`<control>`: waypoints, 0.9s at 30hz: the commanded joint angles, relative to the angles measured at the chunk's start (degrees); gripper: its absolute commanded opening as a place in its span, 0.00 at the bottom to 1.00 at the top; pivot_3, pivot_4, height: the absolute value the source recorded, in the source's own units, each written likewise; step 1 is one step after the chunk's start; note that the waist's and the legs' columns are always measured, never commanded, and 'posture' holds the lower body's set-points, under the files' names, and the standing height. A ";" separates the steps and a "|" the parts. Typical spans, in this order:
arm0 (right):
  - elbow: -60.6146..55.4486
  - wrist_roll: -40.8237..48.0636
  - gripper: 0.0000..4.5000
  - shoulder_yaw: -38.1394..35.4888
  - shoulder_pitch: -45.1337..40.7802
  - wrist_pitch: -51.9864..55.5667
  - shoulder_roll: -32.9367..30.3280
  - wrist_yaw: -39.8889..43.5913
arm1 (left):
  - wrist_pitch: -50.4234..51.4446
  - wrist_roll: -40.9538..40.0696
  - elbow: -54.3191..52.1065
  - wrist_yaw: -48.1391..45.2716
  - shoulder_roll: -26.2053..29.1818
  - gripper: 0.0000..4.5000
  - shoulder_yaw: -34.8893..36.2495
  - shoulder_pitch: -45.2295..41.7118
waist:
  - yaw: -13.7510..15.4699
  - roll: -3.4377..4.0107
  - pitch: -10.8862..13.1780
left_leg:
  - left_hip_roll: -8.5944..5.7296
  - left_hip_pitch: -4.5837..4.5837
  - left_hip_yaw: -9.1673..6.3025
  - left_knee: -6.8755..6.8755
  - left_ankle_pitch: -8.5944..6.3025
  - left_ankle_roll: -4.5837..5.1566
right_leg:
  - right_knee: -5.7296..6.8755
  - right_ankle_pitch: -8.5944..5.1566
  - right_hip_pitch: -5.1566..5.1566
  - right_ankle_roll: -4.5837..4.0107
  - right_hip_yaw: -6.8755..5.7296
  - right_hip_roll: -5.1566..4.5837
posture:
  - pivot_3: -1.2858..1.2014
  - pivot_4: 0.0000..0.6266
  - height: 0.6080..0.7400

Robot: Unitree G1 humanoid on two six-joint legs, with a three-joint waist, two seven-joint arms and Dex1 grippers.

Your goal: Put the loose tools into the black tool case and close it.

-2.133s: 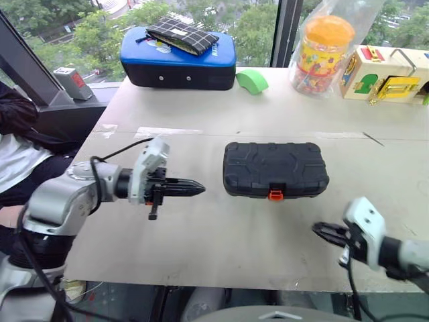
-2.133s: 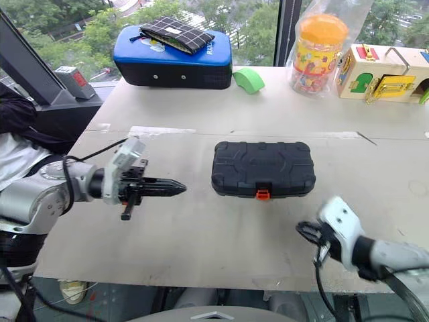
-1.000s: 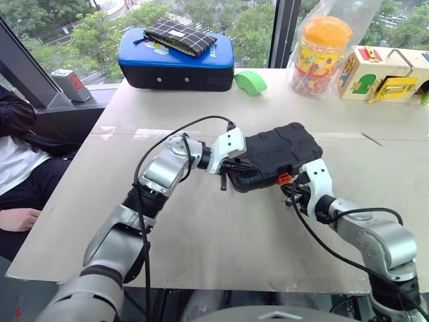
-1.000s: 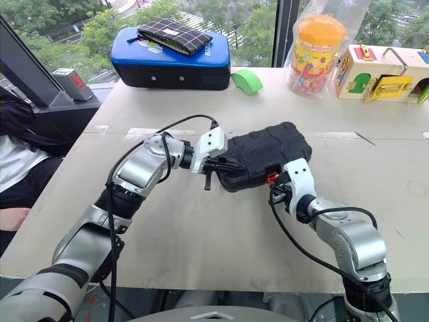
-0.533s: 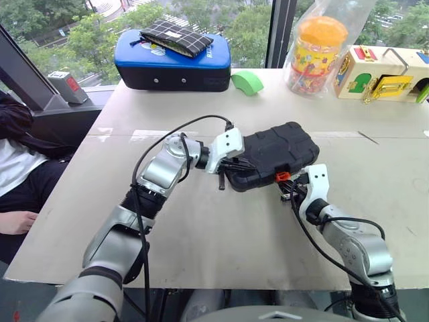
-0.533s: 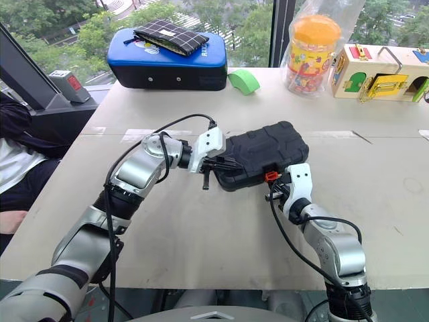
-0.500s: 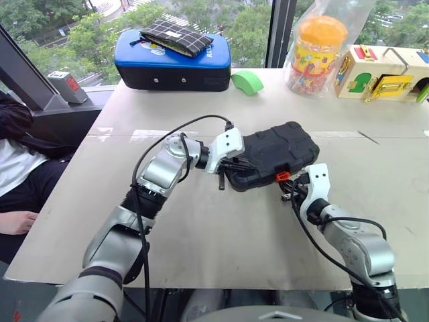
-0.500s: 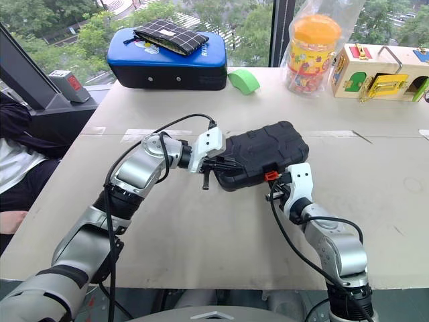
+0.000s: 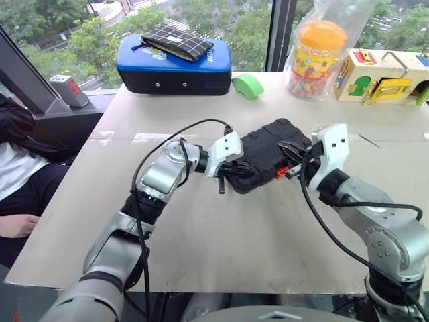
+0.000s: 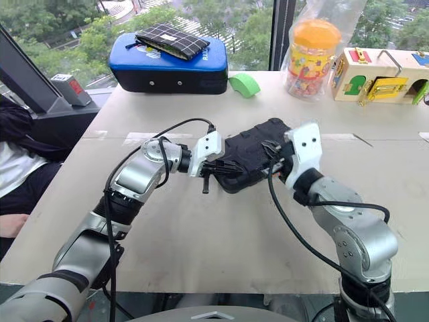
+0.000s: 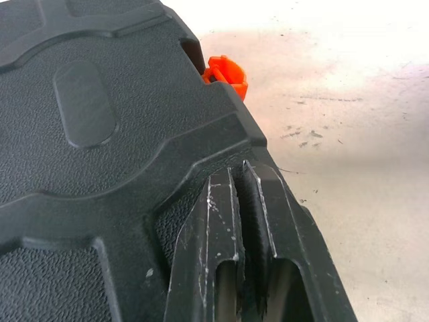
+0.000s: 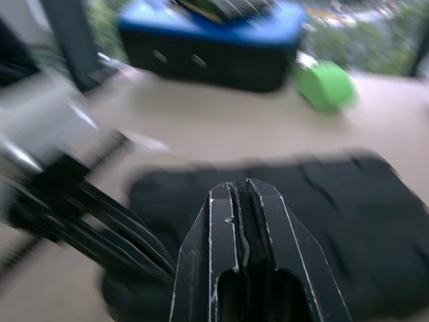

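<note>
Case work occupies both arms: the black tool case lies lid-down-shut in the middle of the counter, skewed so that its orange latch faces the robot's right arm. The left gripper has its two fingers pinched together with nothing between them and leans against the case's left end; the left wrist view shows the fingertips pressed to the textured lid near a corner, which reads as bracing the case so it cannot slide. The right gripper, likewise clenched and empty, sits at the case's right end, close to the latch, probably to push or pry there while the other arm holds the case steady. No screwdrivers, knife or tester lie out on the counter, so the tools are presumably inside, and the work judged to remain is seating the lid and latch firmly. Whether the latch is fully snapped cannot be told. Well behind, by the window, stand a blue padded case with a checked pouch on top, a green arch-shaped block, an orange-lidded jar and a wooden latch box, all apart from the job.
</note>
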 commanded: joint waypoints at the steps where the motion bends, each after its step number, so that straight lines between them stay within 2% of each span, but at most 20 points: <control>1: -1.12 -1.16 0.00 -0.62 3.94 3.96 -2.00 -1.37 | 2.19 3.26 1.74 -0.20 0.47 0.05 -3.73 3.20 | 0.09 0.03 0.01 | 0.05 0.12 0.00 -0.04 -0.02 0.02 | 0.03 -0.01 0.06 0.00 0.02 0.06 | 0.52 0.24 1.00; 5: 1.97 -1.55 0.00 0.29 5.54 7.77 -1.26 -2.62 | 2.33 3.17 1.49 -0.22 0.14 0.05 -3.90 3.18 | 0.02 0.08 0.00 | 0.06 0.16 0.05 -0.07 -0.02 0.03 | 0.05 -0.01 0.06 0.01 0.09 0.07 | 0.52 0.24 1.00; 12: 9.20 -3.84 0.00 2.17 1.53 5.16 1.76 -3.10 | 2.07 3.46 1.23 -0.61 0.34 0.05 -4.23 3.05 | 0.06 0.09 0.01 | 0.04 0.16 0.05 -0.05 -0.02 0.02 | 0.04 -0.01 0.05 0.01 0.10 0.06 | 0.52 0.24 1.00; 27: 10.94 -3.84 0.00 2.85 -2.74 5.48 3.91 -1.45 | 2.41 4.10 0.26 -0.39 0.28 0.05 -4.29 3.92 | 0.03 0.12 0.04 | 0.04 0.16 0.05 -0.08 -0.02 0.01 | 0.02 -0.01 0.05 0.01 0.10 0.07 | 0.52 0.24 1.00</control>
